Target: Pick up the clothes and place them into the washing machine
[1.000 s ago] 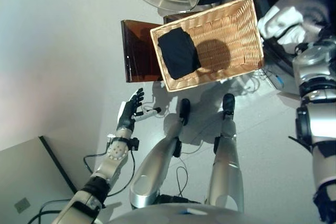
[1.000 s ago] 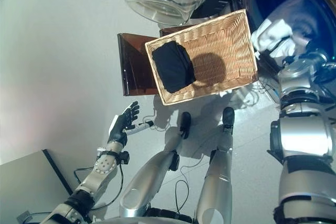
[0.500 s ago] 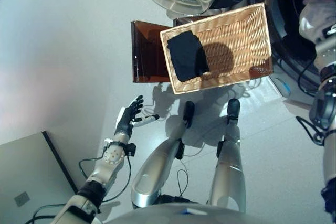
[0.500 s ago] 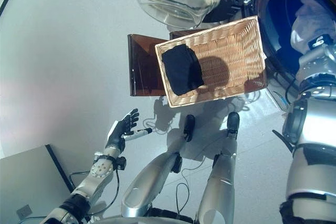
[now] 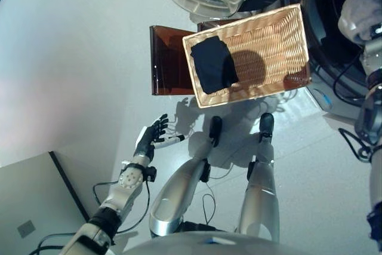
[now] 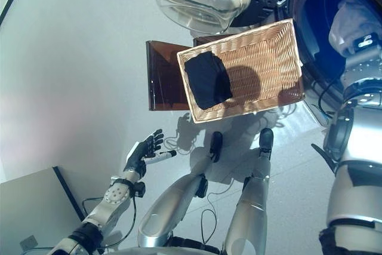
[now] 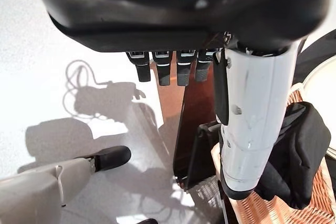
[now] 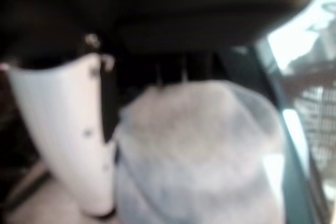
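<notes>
The right hand [image 8: 79, 129], fingers curled round a white garment [image 6: 352, 22] at the washing machine [image 6: 316, 4] opening, could release early and drop it outside the drum rim, while the left hand [image 5: 149, 138] hangs open.

we see a brown translucent panel [image 5: 166, 61] standing on edge on the pale grey floor [image 5: 71, 58], just beside the wicker basket's left end (it touches or nearly touches that end; we cannot tell which). in the left wrist view the same panel [image 7: 197, 109] shows upright, with a dark frame at its foot. at the lower left corner a lighter grey slab [image 5: 33, 207] lies on the floor, edged by a black strip [image 5: 68, 186], with a small square mark [image 5: 25, 228] on it.
</notes>
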You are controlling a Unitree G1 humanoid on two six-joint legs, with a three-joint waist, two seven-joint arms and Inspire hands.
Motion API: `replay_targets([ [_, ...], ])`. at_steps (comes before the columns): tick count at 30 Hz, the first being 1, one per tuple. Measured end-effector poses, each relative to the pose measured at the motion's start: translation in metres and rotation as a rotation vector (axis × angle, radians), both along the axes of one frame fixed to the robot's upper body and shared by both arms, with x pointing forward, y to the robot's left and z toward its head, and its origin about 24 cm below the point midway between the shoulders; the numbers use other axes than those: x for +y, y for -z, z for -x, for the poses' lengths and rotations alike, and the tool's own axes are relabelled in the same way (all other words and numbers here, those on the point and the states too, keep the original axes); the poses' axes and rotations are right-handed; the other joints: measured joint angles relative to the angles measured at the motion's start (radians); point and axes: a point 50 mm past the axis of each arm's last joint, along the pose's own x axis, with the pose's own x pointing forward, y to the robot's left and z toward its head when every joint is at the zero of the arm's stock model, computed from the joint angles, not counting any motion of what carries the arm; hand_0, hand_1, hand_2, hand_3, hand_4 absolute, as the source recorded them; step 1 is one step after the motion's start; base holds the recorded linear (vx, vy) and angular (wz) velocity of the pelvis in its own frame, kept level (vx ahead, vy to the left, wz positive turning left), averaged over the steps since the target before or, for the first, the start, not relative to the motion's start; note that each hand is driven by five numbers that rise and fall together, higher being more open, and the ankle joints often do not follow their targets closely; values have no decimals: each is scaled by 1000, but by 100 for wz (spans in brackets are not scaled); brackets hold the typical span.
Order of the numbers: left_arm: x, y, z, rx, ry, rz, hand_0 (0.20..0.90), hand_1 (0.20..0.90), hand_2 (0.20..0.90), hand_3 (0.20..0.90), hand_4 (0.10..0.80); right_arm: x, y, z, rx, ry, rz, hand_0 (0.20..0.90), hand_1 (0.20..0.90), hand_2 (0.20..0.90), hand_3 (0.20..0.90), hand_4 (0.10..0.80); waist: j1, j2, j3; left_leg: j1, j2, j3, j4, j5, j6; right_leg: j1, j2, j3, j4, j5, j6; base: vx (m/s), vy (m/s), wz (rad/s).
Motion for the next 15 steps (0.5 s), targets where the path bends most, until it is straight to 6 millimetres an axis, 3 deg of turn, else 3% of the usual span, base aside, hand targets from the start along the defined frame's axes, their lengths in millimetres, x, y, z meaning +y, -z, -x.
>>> replay_targets([
  [1,0,0,0,0,0,1,900,900,900,900,800,0,0,0,3,-1,6,900,900,900,900,800,1,2,-1,0,0,1,0,0,0,0,0,1,0,0,0,0,0,0],
  [15,1,1,1,6,-5,-1,900,900,900,900,800,1,-3,-1,-12,-13,8,900,900,900,900,800,4,20,-15,2,0,3,0,0,0,0,1,4,1,1,1,0,0,0],
])
